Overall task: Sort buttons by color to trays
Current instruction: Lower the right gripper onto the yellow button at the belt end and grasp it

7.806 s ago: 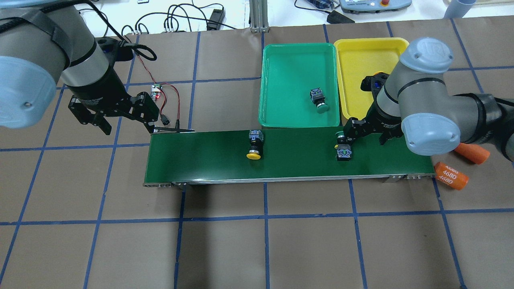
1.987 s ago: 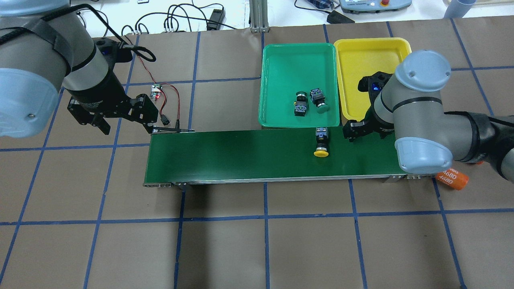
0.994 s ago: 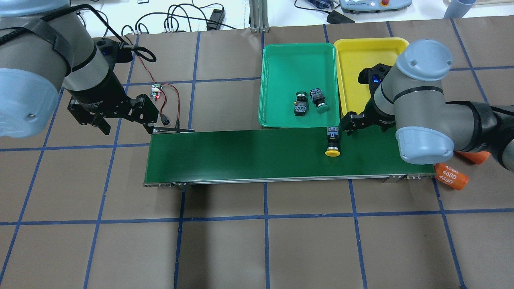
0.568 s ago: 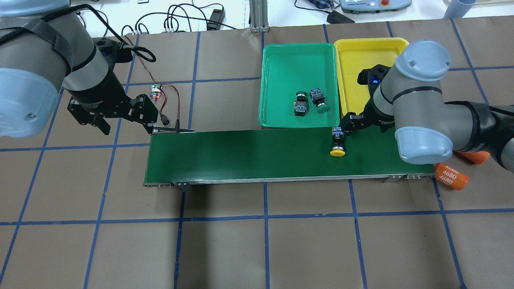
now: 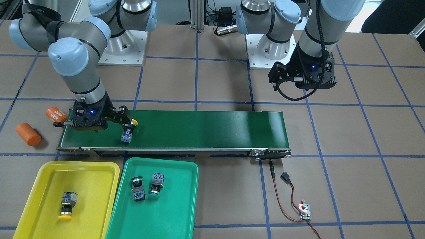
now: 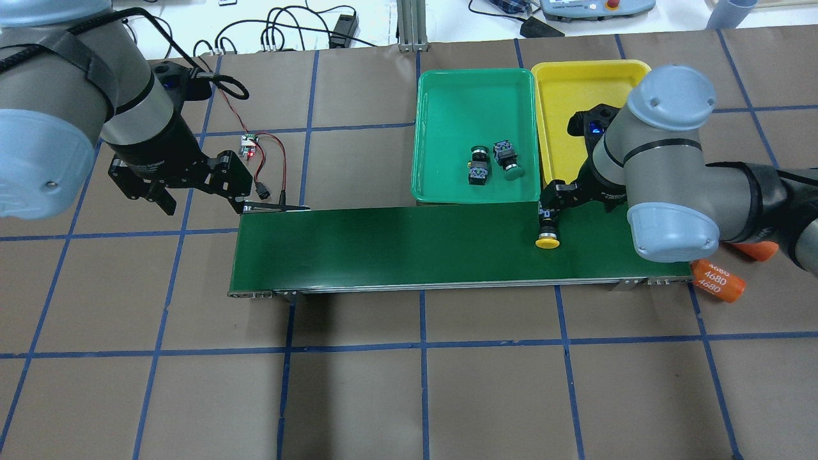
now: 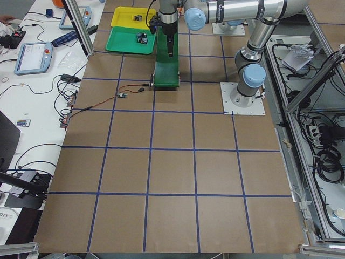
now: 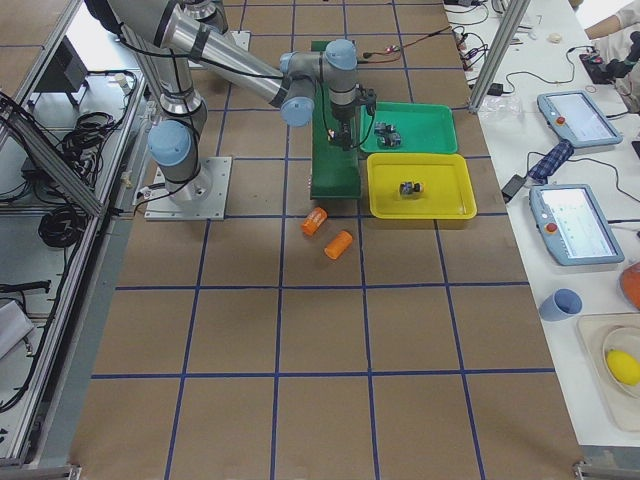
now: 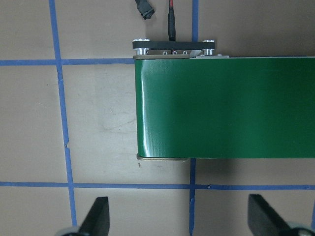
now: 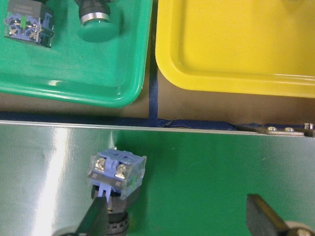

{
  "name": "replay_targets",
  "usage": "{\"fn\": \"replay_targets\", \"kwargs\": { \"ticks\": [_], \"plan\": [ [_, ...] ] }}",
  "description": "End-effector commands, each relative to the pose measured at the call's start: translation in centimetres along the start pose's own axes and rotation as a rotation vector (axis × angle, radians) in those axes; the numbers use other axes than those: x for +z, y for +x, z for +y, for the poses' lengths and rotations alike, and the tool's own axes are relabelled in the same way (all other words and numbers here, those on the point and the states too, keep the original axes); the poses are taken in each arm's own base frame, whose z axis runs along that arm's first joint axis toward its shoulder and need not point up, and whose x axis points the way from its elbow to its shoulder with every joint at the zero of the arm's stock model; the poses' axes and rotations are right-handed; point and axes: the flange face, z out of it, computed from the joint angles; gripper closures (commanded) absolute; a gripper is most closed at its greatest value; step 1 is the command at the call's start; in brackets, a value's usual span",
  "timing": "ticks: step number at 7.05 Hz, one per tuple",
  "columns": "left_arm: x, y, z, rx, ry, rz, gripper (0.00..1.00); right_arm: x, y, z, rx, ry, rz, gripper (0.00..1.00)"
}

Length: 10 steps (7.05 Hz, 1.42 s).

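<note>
Fingers point(image 10: 96, 217) of our right gripper point(image 10: 179, 220) stand wide apart, low over the conveyor belt point(image 6: 383, 249), and clamp nothing. The yellow button point(image 6: 547, 230) lies on its side toward the right end of the belt, close to its far edge. Its blue terminal block points at the trays and its round cap points toward the near edge.

In the right wrist view the button sits right by the finger at that view's left, which overlaps its black neck. We cannot tell whether they touch. The other finger is well apart from it, so the button lies far off the line midway between the fingers.

We judge the button light, hard and stiff. Its smooth domed cap is likely to slip or roll under pressure, while the blocky black-and-blue body offers flat sides. We would shift sideways to centre it, then close across that body, not the cap.

On the counter point(image 6: 383, 383) just beyond the belt, the yellow tray point(image 6: 578, 66) stands right of the green tray point(image 6: 476, 72). The yellow tray holds a second yellow button point(image 5: 67, 205), and the green tray holds both green buttons point(image 6: 477, 167).

Our left gripper point(image 9: 179, 221) hangs by the belt's left end, with its fingers apart and nothing between them.
</note>
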Motion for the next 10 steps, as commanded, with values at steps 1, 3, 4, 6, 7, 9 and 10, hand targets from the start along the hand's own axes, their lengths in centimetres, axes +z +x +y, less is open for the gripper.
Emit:
{"fn": "replay_targets", "kwargs": {
  "ticks": [1,3,4,6,7,9,10],
  "plan": [
    [0.0,0.0,0.0,0.000,0.000,0.000,0.00,0.1,0.0,0.1,0.000,-0.002,0.000,0.00],
    [0.0,0.0,0.0,0.000,-0.002,0.000,0.00,0.5,0.0,0.1,-0.001,-0.011,-0.001,0.00],
    [0.0,0.0,0.0,0.000,-0.002,0.000,0.00,0.7,0.0,0.2,-0.001,-0.014,-0.002,0.00],
    [0.0,0.0,0.0,0.000,0.000,0.000,0.00,3.1,0.1,0.0,0.003,-0.058,-0.007,0.01],
    [0.0,0.0,0.0,0.000,0.000,0.000,0.00,3.9,0.1,-0.4,0.002,-0.066,-0.008,0.20],
    [0.1,0.0,-0.1,0.000,-0.002,0.000,0.00,3.3,0.3,-0.8,-0.001,-0.051,0.010,0.61],
    [0.1,0.0,-0.1,0.000,-0.002,0.000,0.00,2.8,0.3,-1.3,0.001,-0.044,0.014,0.70]
  ]
}}
